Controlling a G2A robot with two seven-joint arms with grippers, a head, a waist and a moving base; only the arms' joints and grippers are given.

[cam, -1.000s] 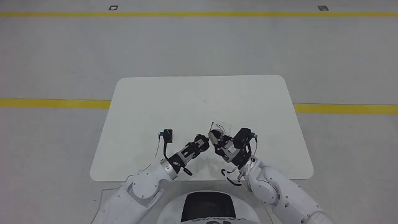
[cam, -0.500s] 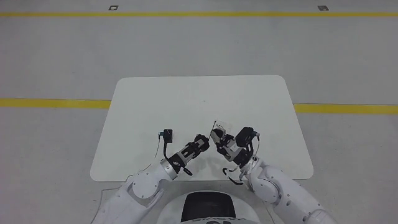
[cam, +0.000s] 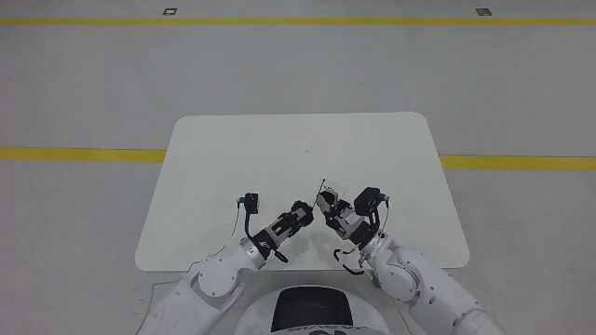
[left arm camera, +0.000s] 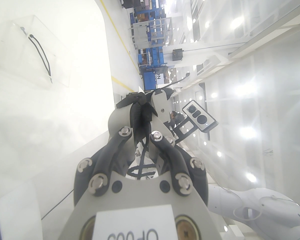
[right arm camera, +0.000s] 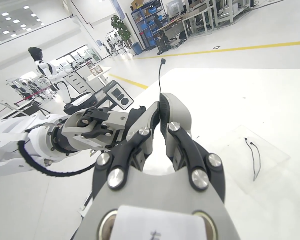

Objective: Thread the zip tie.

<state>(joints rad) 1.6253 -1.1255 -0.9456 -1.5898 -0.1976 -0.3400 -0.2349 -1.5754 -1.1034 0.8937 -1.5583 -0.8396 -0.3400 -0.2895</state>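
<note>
No print reads in full. The white label behind the left hand bears cropped, inverted characters. A second white label behind the right hand bears one cut-off mark.

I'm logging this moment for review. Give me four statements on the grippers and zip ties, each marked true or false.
1. The right gripper is shut on a zip tie. True.
2. That tie's head rests on the table. False: it sticks out past the fingertips, in the air.
3. A second zip tie lies on a clear sheet. True.
4. The left gripper is wide open. False: it is shut.
</note>
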